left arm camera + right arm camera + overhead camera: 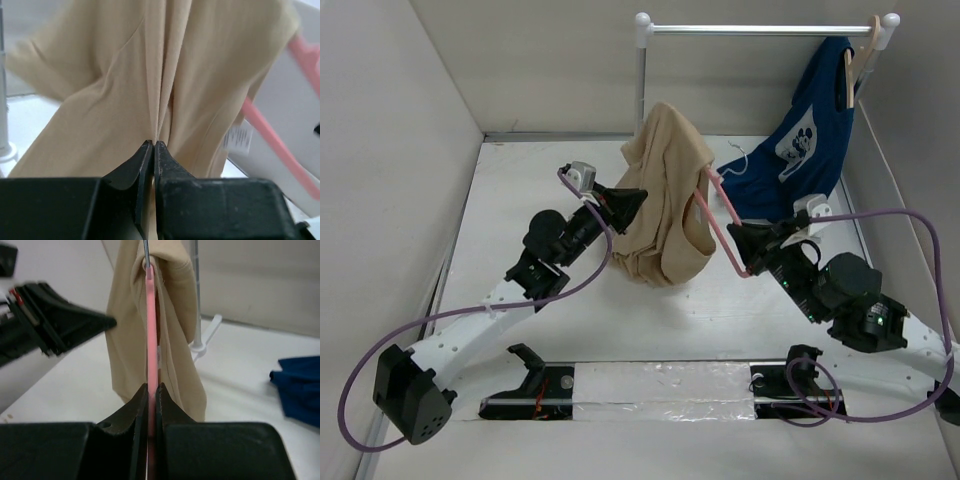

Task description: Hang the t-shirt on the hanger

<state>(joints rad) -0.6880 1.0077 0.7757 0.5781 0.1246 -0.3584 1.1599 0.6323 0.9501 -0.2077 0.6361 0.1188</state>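
Note:
The tan t-shirt (665, 195) hangs bunched over one arm of the thin pink hanger (722, 215), held up above the table. My right gripper (740, 238) is shut on the hanger's lower end; in the right wrist view the hanger (151, 335) runs up from the gripper (152, 390) into the t-shirt (170, 315). My left gripper (632, 200) is at the shirt's left side, shut on a fold of the t-shirt (165, 75), pinched at the gripper (153, 145). The hanger (272, 132) shows pink at the right of the left wrist view.
A dark blue t-shirt with a white graphic (805, 140) hangs from a wooden hanger (860, 60) on the metal rail (760, 30) at the back right. The rail's post (641, 80) stands behind the tan shirt. White walls close in the table (520, 200).

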